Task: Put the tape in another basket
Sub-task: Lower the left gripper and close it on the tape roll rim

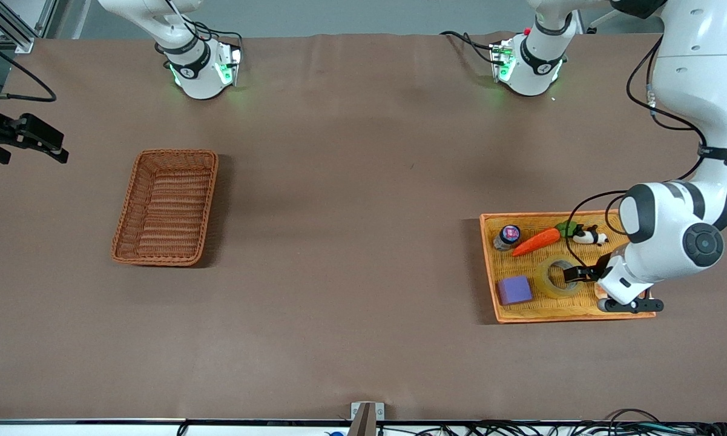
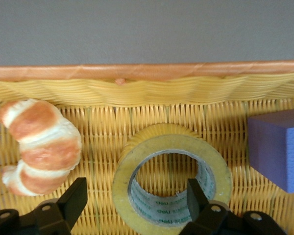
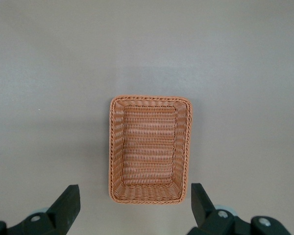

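In the lower right of the front view, the yellow tray with its orange rim holds the tape, which lies flat on the weave beside a purple cube. The left gripper is down in this tray at the roll. In the left wrist view its jaws stand spread, one finger inside the grey-lined hole and the other outside the wall toward a croissant, so the wall of the roll sits between them, not yet pinched. Higher in the tray lie a carrot, a small bottle and a panda figure.

The basket, reddish-brown wicker, sits at left centre of the front view, well apart from the tray and empty. The right gripper waits at the upper left edge of that view, high over the table with the basket in its wrist camera, jaws spread.

The risks, as I judge them: the outer finger is close to the croissant and could nudge it as the jaws close. A grip on one wall only may let the ring tilt or swing during the long carry across the table. The smooth tape could also slip if pinched too near its top edge.
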You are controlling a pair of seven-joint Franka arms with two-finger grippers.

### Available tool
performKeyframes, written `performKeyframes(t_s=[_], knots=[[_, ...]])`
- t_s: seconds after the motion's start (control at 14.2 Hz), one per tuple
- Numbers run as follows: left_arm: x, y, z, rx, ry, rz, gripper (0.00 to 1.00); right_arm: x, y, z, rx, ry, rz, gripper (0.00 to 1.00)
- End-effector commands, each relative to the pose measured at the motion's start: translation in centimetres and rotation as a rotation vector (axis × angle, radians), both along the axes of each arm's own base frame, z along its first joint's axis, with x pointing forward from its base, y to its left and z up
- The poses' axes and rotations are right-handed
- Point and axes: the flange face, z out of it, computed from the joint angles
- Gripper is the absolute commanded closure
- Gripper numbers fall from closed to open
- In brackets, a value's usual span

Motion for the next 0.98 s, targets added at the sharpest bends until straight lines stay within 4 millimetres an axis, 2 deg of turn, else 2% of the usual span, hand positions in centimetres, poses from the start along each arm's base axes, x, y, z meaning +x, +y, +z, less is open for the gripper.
performKeyframes(t_s=[0.0, 0.35, 0.49, 0.56, 0.63, 0.7, 0.84, 0.91], knots=[[-0.5, -0.1, -0.9, 0.003, 0.009, -0.024, 0.15, 0.1, -0.2, 0.0, 0.003, -0.002, 0.007, 0.00], [-1.4, 0.3, -2.2, 0.002, 0.039, -0.018, 0.29, 0.1, -0.2, 0.0, 0.003, -0.004, 0.007, 0.00], [-1.4, 0.5, -2.3, 0.002, 0.040, -0.015, 0.45, 0.1, -0.1, 0.0, 0.003, -0.004, 0.008, 0.00], [-1.3, 0.5, -2.1, 0.002, 0.036, -0.015, 0.56, 0.1, -0.1, 0.0, 0.003, -0.004, 0.008, 0.00], [-1.1, 0.4, -1.9, 0.004, 0.029, -0.020, 0.74, 0.1, -0.1, 0.0, 0.003, -0.005, 0.008, 0.00], [-0.6, 0.7, -1.8, 0.031, 0.015, -0.046, 0.83, 0.1, -0.1, 0.0, 0.003, -0.002, 0.008, 0.00], [-0.5, 0.5, -1.8, 0.054, 0.006, -0.073, 0.94, 0.1, -0.2, 0.0, 0.003, -0.002, 0.007, 0.00], [-0.4, 0.4, -1.7, 0.055, -0.001, -0.073, 0.95, 0.1, -0.1, 0.0, 0.003, -0.002, 0.008, 0.00]])
